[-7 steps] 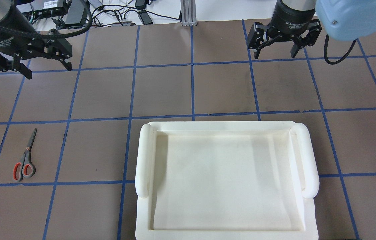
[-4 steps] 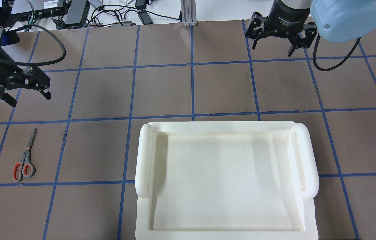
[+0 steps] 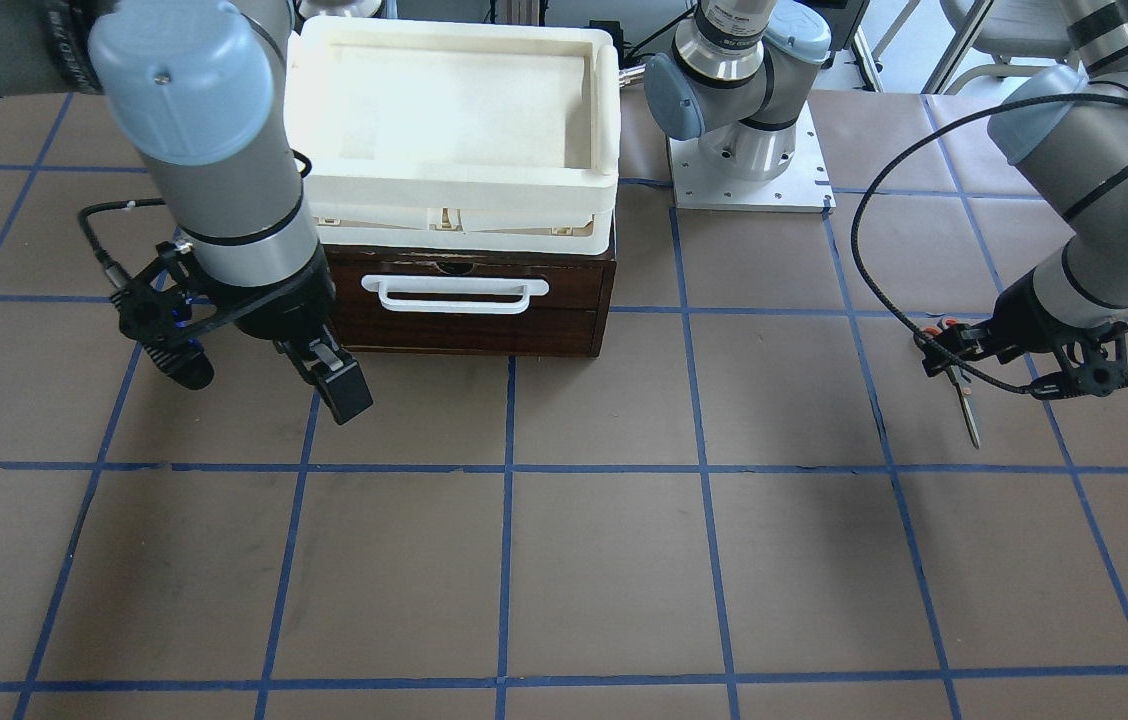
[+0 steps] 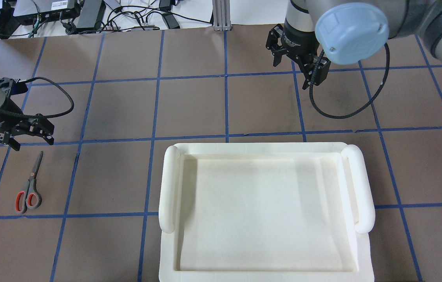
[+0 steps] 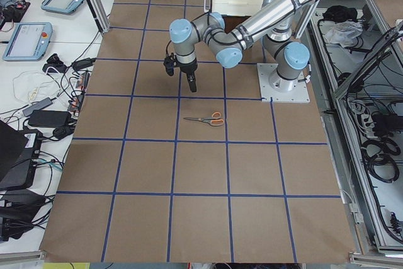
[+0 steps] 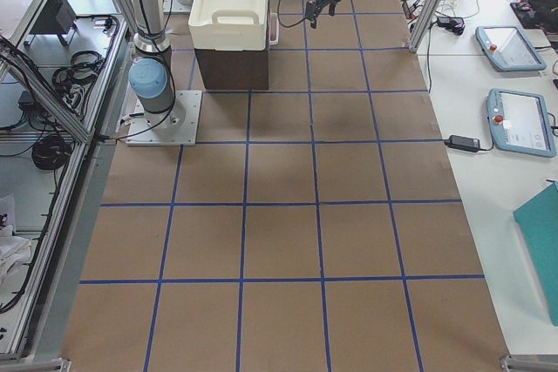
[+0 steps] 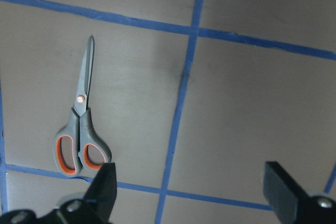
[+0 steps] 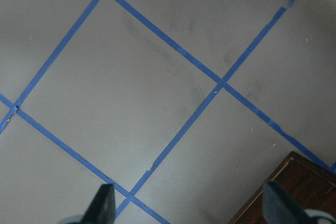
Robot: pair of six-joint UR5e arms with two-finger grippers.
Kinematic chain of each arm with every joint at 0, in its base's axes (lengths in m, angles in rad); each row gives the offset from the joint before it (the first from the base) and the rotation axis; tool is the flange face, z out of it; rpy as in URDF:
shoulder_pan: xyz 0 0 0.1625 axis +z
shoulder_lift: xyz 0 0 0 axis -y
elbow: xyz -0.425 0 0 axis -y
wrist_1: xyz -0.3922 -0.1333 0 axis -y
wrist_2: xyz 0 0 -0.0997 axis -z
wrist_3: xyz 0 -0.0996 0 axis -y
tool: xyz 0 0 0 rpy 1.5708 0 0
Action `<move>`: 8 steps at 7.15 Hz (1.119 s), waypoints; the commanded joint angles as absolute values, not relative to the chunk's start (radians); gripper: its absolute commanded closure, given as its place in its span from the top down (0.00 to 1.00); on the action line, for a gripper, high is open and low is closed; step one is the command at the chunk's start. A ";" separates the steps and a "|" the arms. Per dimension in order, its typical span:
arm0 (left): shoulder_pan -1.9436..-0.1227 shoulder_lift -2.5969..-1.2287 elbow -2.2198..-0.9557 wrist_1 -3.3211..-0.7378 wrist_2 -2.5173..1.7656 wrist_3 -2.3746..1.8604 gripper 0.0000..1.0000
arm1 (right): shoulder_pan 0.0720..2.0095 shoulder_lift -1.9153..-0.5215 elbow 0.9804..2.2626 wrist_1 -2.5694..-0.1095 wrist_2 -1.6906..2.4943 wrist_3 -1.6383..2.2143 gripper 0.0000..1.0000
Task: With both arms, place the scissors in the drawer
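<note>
Move spread-open left gripper point(image 4: 32, 143) nearer, over scissors point(image 4: 29, 184) pivot, fingers across blades, then lower straight. Line up spread-open right gripper point(image 3: 269, 385) with closed drawer point(image 3: 474, 333) handle point(image 3: 452, 293).

Overhead, front-facing — opposed, perhaps sharing scissors point(image 4: 31, 182)

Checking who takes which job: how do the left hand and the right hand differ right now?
The left hand hangs near the scissors, not touching them; the right hand hangs by the drawer, far from the scissors. The left hand's camera sees the scissors; the right hand's sees a drawer corner. Both are open and empty.
</note>
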State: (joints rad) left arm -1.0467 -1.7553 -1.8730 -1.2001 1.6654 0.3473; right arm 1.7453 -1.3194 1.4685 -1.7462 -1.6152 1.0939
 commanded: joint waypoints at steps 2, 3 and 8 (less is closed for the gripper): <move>-0.921 -1.874 -1.908 -1.099 1.674 0.541 0.87 | 1.822 -1.252 1.457 -1.648 -1.609 1.447 1.00; -0.895 -1.896 -1.974 -0.969 1.674 0.573 0.87 | 1.836 -1.237 1.457 -1.635 -1.594 1.486 1.00; -0.857 -1.904 -2.068 -0.835 1.671 0.680 0.87 | 1.864 -1.206 1.457 -1.530 -1.514 1.646 1.00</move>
